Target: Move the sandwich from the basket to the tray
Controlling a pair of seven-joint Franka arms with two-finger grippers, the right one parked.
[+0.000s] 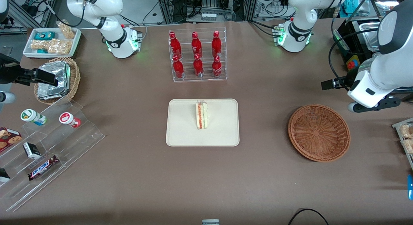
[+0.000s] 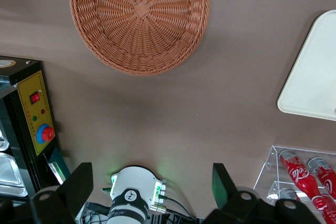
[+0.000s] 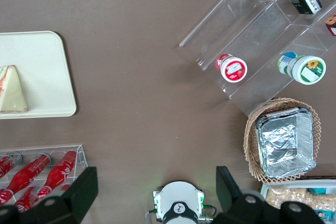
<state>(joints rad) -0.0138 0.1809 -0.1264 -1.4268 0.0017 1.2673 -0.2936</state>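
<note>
The sandwich (image 1: 201, 115) stands on edge in the middle of the cream tray (image 1: 184, 130), white bread with red and green layers; it also shows in the right wrist view (image 3: 11, 90) on the tray (image 3: 44, 72). The reddish-brown basket (image 1: 318, 132) is empty, beside the tray toward the working arm's end. My left gripper (image 1: 330, 84) hovers high above the table, farther from the front camera than the basket. It is open and empty (image 2: 151, 184), its fingers (image 2: 80, 182) wide apart. The basket (image 2: 139, 19) and a tray corner (image 2: 315, 77) show in the left wrist view.
A clear rack of red bottles (image 1: 197, 55) stands farther back than the tray. Toward the parked arm's end are a tan basket of foil packs (image 1: 56, 80), a white snack bin (image 1: 51, 41) and a clear stepped shelf (image 1: 48, 144). A control box (image 1: 353, 62) stands near my gripper.
</note>
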